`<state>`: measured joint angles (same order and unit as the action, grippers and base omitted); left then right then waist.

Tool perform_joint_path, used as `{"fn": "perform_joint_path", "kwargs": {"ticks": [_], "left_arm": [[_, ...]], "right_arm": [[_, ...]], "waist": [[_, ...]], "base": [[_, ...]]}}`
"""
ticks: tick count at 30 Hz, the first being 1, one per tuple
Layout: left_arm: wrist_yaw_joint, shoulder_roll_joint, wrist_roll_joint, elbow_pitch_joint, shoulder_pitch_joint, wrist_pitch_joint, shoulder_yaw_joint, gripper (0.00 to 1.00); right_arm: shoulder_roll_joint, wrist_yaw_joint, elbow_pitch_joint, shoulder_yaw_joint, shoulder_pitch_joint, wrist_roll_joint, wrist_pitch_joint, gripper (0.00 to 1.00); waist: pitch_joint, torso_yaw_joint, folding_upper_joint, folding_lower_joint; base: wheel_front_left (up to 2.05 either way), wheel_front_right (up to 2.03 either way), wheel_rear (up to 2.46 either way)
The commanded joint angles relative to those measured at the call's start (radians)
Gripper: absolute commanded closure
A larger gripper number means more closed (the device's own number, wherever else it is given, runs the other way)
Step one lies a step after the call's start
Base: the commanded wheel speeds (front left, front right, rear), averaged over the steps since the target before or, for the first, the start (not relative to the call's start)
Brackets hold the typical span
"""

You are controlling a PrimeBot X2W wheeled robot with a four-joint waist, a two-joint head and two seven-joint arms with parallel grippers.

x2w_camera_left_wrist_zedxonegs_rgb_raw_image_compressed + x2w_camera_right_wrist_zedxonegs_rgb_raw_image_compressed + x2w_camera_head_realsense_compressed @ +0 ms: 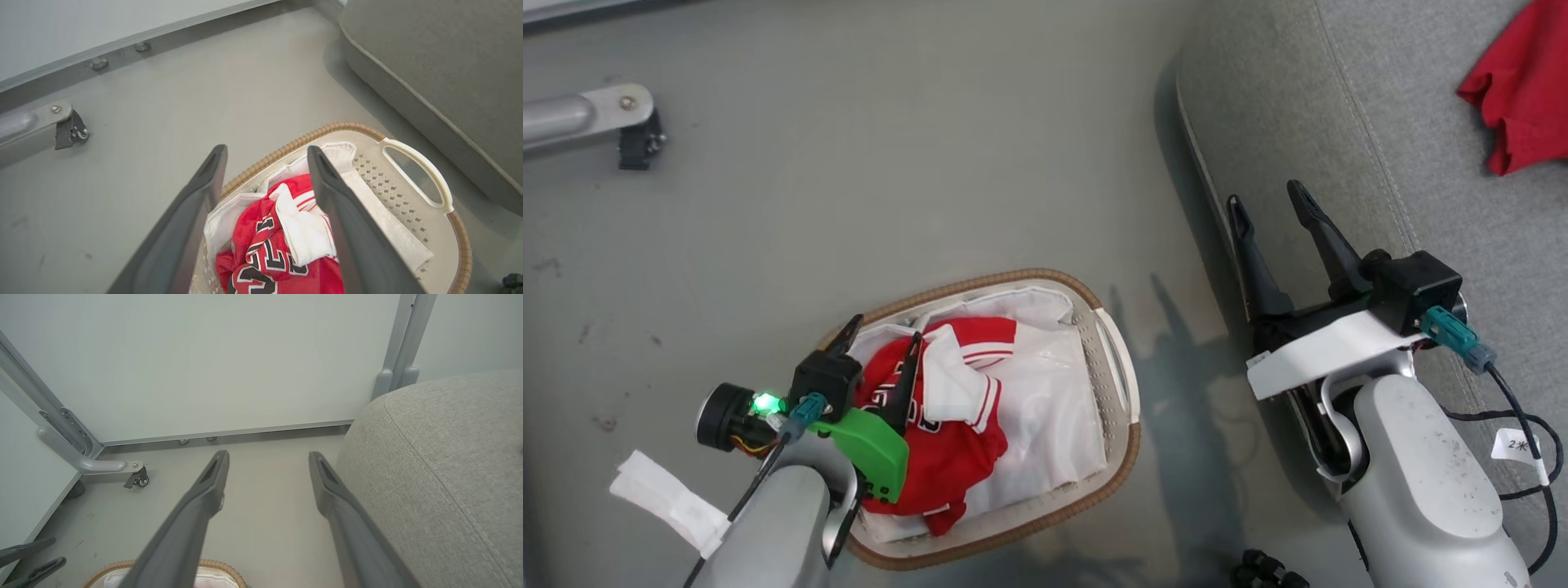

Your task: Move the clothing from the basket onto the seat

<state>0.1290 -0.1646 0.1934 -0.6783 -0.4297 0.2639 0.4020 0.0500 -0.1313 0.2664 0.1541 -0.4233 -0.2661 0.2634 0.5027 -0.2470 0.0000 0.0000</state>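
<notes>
The left tool (267, 150) hangs with its two dark fingers spread wide and nothing between them, tips pointing mostly forward and only slightly down over the basket's rim. The red jersey (947, 441) lies crumpled in the basket just below and between those fingers, a white sleeve folded over its lettered front, with the thin white liner sheet (1045, 408) spread beneath it and off to the tool's right. The right tool (1264, 196) is likewise parted and empty, poised over the near edge of the seat (1339, 122), well apart from the basket. Beyond its fingertips, farther across the seat, lies the plain red garment (1523, 98), so by the look of it one piece is delivered and the jersey is the one left to move. The jersey should handle as light, limp cloth that sags and trails when lifted, with no risk of breakage. The raised bunch where the sleeve meets the red body looks the best place to pinch, taken shallow enough that the liner underneath is not caught and dragged out too
</notes>
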Motion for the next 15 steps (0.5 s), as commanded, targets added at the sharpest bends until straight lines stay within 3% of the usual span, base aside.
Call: {"fn": "perform_joint_path", "kwargs": {"ticks": [1,8,15], "left_arm": [[0.003,-0.017,-0.003,-0.021,-0.034,0.001,0.019,0.00],[0.003,-0.056,-0.022,-0.158,-0.127,0.001,0.146,0.00],[0.003,-0.052,-0.047,-0.360,-0.236,-0.031,0.310,0.00]], "right_arm": [[0.002,0.001,-0.004,-0.001,-0.011,-0.008,0.002,0.00],[0.002,0.001,-0.007,0.005,-0.024,-0.039,0.002,0.00],[0.002,0.001,-0.009,0.038,-0.035,-0.071,0.002,0.00]], "waist": [[0.106,-0.088,0.0000,0.0000],[0.181,-0.125,0.0000,0.0000],[0.242,-0.152,0.0000,0.0000]], "base": [[0.00,0.00,0.00],[0.00,0.00,0.00],[0.00,0.00,0.00]]}}
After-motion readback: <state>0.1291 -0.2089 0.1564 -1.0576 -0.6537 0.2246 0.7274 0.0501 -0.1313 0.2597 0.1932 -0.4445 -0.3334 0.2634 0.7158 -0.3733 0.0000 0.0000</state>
